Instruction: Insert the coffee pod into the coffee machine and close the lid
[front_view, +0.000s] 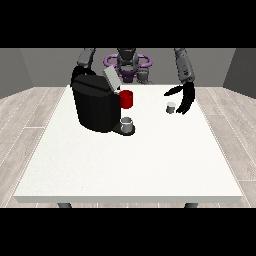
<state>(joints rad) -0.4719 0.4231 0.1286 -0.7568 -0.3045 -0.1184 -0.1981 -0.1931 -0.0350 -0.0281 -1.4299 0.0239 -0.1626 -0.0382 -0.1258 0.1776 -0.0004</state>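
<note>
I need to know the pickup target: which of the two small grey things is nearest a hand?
The coffee pod, beside the hand at the view's right; the other, a grey cup, sits under the coffee machine.

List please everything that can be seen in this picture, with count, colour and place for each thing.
table: one, white, fills the middle of the view
coffee machine: one, black, on the table's left part, its grey lid raised
red part: one, at the machine's front, under the lid
cup: one, grey, on the machine's base
coffee pod: one, pale grey, on the table at the right
floor: light wood planks, around the table
hand at the view's right: one, black, fingers open, beside the pod
hand at the view's left: hidden behind the machine
</note>
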